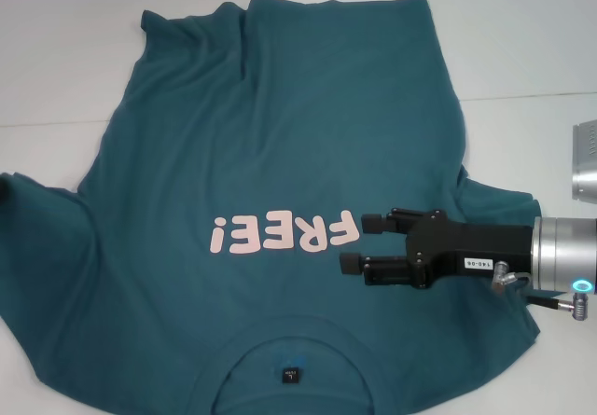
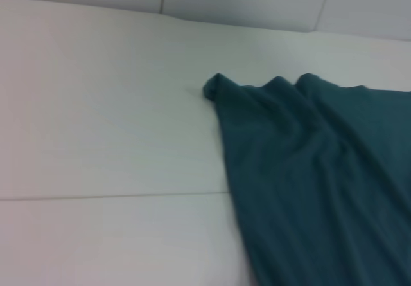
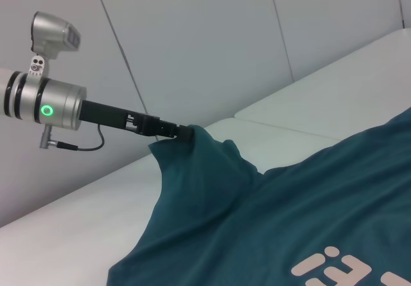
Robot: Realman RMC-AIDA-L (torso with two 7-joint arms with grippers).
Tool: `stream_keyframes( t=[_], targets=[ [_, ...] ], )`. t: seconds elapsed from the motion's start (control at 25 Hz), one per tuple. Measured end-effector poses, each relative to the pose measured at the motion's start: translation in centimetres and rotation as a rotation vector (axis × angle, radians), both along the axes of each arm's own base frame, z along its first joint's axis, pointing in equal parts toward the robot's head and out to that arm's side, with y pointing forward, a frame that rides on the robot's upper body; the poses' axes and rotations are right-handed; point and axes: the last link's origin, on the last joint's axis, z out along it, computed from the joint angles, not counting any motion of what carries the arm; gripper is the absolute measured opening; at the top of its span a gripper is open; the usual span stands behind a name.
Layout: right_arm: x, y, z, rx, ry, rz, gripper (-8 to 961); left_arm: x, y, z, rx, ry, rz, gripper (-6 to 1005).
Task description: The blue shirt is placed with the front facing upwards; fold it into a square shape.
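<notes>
Looking down from the head camera, you had the blue shirt [image 1: 270, 154] spread front-up on the white table [image 1: 56, 51], its pink "FREE!" print [image 1: 284, 233] reading upside down and the collar label [image 1: 290, 374] nearest the robot. Your right gripper [image 1: 359, 241] hovered over the chest just beside the print, fingers spread apart with nothing between them. Your left gripper [image 3: 186, 134] was pinching the shirt's left sleeve edge, lifting it off the table.
</notes>
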Motion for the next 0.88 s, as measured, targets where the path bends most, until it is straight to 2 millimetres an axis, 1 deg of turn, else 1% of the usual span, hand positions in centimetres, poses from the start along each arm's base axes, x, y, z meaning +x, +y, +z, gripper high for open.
stream_keyframes(
  t=[0.12,0.28,0.4,0.56,0.68,0.88],
  targets=[
    [0.1,-0.1,0.0,-0.001,0.001,-0.002,869,0.6,-0.3,-0.3,-0.030,-0.041,-0.005,2],
    [0.2,-0.2,0.0,-0.002,0.002,-0.002,869,1.3,-0.6,-1.1,-0.063,-0.104,-0.009,5],
    [0.2,-0.3,-0.1,-0.004,0.003,-0.001,868,2.7,-0.6,-1.9,-0.091,-0.193,-0.056,6],
    [0.2,-0.3,-0.1,-0.009,0.001,0.002,868,4.5,-0.7,-2.3,-0.115,-0.302,-0.112,8],
    [0.2,-0.3,-0.1,-0.010,0.000,0.001,868,5.2,-0.6,-2.7,-0.130,-0.346,-0.128,10],
    [0.2,-0.4,-0.2,-0.014,0.001,-0.002,869,5.7,-0.5,-4.4,-0.166,-0.396,-0.135,12]
  ],
)
